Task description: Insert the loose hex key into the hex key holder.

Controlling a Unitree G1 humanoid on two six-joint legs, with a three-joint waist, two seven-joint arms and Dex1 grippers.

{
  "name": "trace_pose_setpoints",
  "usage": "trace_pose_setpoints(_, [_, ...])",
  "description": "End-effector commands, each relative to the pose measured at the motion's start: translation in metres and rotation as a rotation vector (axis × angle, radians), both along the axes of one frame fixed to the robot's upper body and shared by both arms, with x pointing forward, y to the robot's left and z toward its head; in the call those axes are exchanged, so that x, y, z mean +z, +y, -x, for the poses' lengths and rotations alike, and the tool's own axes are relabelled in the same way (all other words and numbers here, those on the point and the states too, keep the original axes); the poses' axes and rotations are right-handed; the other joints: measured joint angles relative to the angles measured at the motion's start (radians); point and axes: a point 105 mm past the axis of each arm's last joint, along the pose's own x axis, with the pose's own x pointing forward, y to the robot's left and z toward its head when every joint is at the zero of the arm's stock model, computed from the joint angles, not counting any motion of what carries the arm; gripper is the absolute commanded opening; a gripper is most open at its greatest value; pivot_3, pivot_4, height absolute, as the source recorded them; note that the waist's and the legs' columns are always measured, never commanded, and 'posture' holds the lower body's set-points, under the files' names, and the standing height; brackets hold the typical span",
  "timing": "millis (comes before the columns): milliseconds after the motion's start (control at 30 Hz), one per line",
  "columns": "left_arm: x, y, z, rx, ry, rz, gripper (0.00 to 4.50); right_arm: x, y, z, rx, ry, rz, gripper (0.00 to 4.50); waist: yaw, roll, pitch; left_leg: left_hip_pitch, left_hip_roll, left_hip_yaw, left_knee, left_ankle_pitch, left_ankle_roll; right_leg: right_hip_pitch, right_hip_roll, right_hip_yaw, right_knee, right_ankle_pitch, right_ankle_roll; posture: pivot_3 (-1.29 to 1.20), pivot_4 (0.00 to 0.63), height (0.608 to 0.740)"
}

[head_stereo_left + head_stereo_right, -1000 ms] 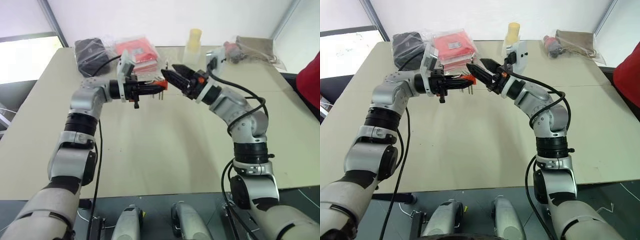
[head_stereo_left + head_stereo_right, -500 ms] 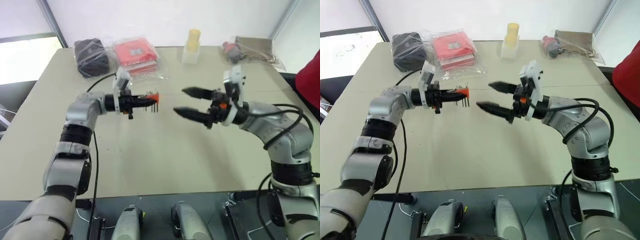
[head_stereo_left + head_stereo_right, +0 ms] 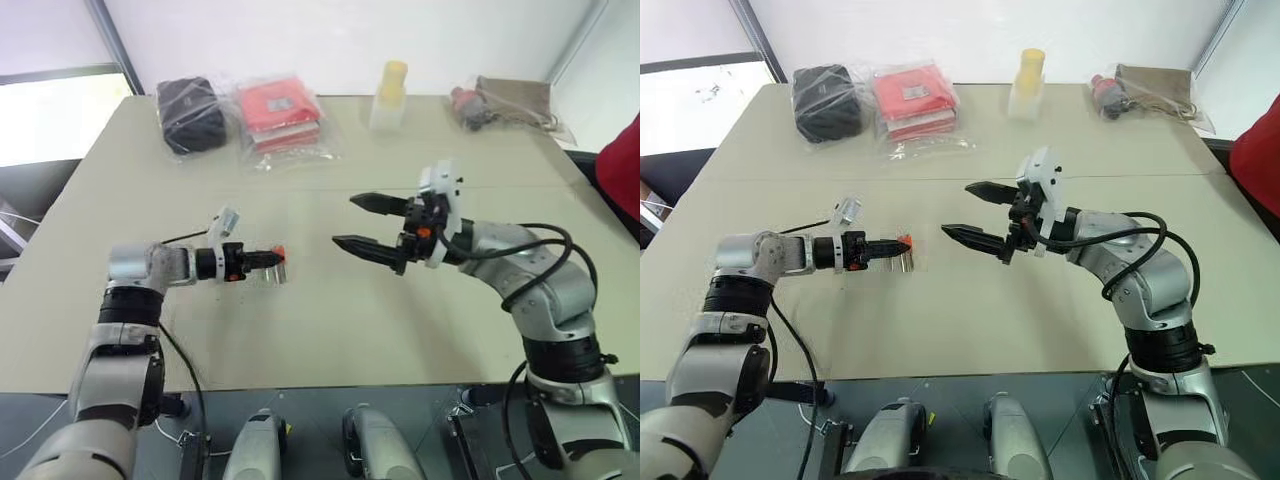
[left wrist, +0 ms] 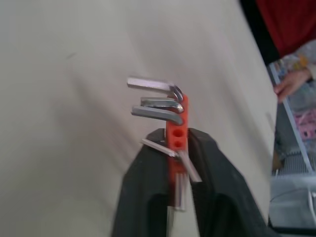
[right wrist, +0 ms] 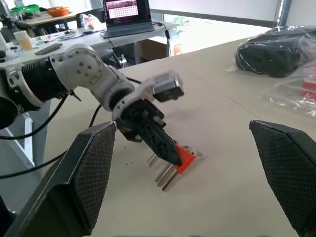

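Observation:
The hex key holder (image 3: pixel 278 252), a small orange block with thin metal keys sticking out, sits low over the beige table (image 3: pixel 330 330). My left gripper (image 3: pixel 266 259) is shut on it, and in the left wrist view the orange holder (image 4: pixel 177 139) stands between the two black fingers (image 4: pixel 143 182). In the right wrist view its keys (image 5: pixel 165 174) seem to rest on the table. I cannot tell the loose hex key apart from the keys in the holder. My right gripper (image 3: pixel 345 220) hangs open and empty to the right of the holder, pointing at it.
At the far edge lie a black bag in plastic (image 3: pixel 190 100), a red packet in clear wrap (image 3: pixel 280 105), a yellow-capped bottle (image 3: pixel 388 92) and a brown pouch (image 3: pixel 512 98). A person's red sleeve (image 3: pixel 625 160) shows at the right edge.
My left gripper has sunk toward the table and moved left with the holder, rolling its wrist. My right gripper has drawn back from the holder to the right and stays open.

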Motion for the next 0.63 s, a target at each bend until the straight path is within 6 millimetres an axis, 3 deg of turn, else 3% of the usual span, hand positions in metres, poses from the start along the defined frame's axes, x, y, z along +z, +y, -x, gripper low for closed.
trace_pose_setpoints(33, [0.017,0.005,-0.010,0.018,-0.065,-0.011,2.65,0.010,-0.001,-0.001,-0.005,-0.044,-0.012,4.50,0.002,0.000,0.000,0.000,0.000,0.000,0.000,0.000,0.000,0.000,0.000,0.000,0.000,0.000,0.000,0.00,0.150,0.740])
trace_pose_setpoints(167, [0.006,0.021,-0.015,0.046,-0.118,-0.174,4.46,0.009,-0.003,-0.001,-0.013,-0.039,-0.011,4.50,-0.002,0.000,0.000,0.001,0.000,0.000,0.000,0.000,0.000,0.001,0.000,-0.001,0.000,0.000,0.000,0.00,0.150,0.740])
trace_pose_setpoints(233, [-0.002,0.037,-0.019,0.047,-0.211,-0.358,4.46,0.008,-0.005,0.000,-0.016,-0.036,-0.001,4.50,-0.005,0.001,0.000,0.002,0.000,0.000,0.000,0.000,0.000,0.002,0.000,0.000,0.000,0.000,0.000,0.00,0.150,0.740])
trace_pose_setpoints(333, [0.005,0.067,-0.025,0.090,-0.346,-0.567,4.46,0.003,-0.009,0.003,-0.019,-0.027,0.024,4.50,-0.009,0.001,-0.001,0.005,0.000,0.000,-0.002,0.000,0.000,0.004,0.000,0.000,0.000,0.000,-0.001,0.00,0.150,0.740])
trace_pose_setpoints(433, [0.017,0.082,-0.024,0.142,-0.424,-0.632,4.46,0.000,-0.014,0.004,-0.039,-0.016,0.031,4.50,-0.011,0.001,-0.001,0.008,0.001,0.001,-0.004,0.000,0.000,0.005,0.000,0.001,0.000,0.000,-0.001,0.00,0.150,0.740])
trace_pose_setpoints(633, [0.034,0.090,-0.021,0.298,-0.552,-0.619,4.46,-0.008,-0.032,-0.013,-0.199,-0.011,-0.013,4.50,0.000,0.001,0.000,0.007,0.001,0.001,-0.004,0.000,0.000,0.005,-0.001,0.001,-0.001,0.000,-0.001,0.00,0.150,0.740])
